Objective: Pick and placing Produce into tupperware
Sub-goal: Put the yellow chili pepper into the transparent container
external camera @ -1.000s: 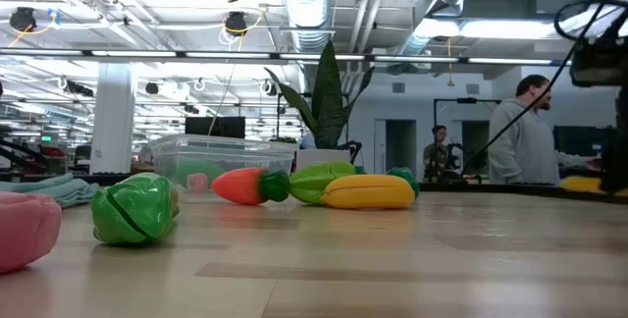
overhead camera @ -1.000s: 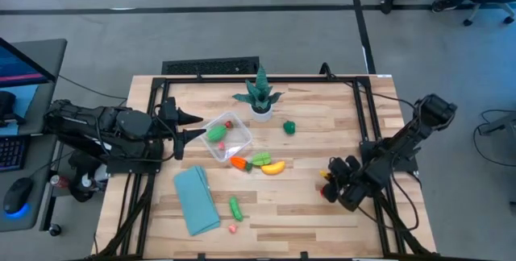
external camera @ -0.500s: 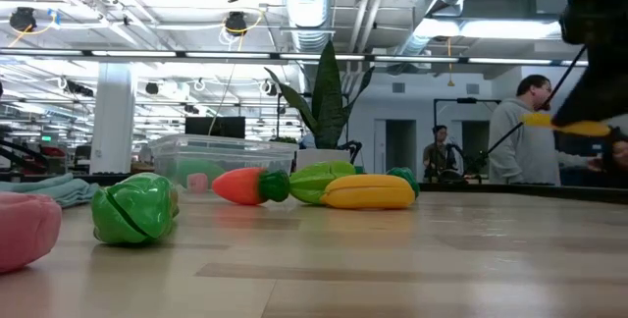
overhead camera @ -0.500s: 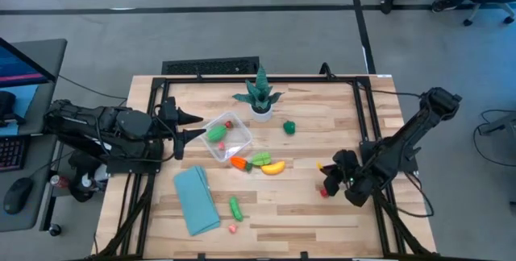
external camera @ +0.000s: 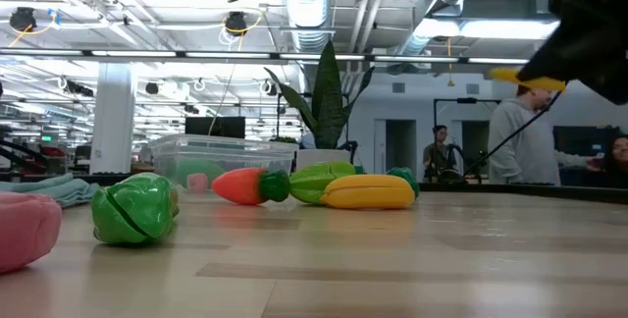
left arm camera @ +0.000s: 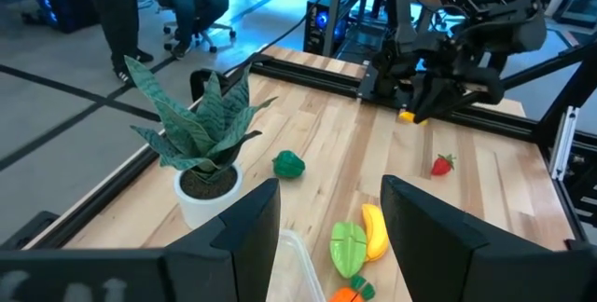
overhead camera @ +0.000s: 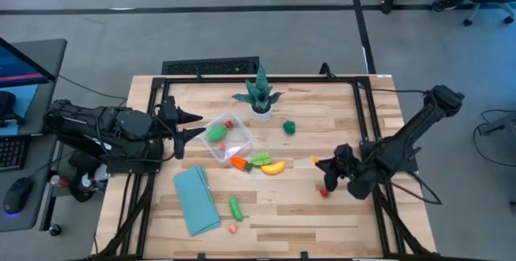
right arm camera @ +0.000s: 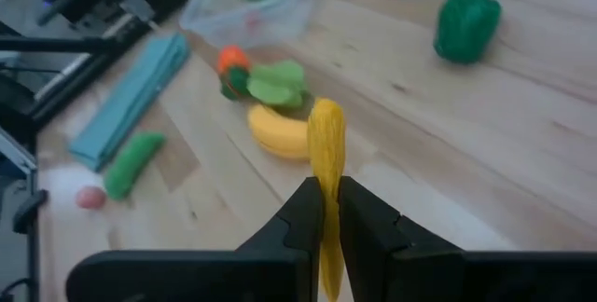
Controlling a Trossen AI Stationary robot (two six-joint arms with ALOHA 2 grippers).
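Risen from the tabletop with a yellow piece, right gripper clamped on it, right of the banana; tupperware well apart; left gripper parted beside it.

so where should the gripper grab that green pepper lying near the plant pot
Grip the green pepper across its rounded body, jaws either side, coming straight down from above. It sits alone on bare table, apart from the white pot, so the fingers have room on every side.
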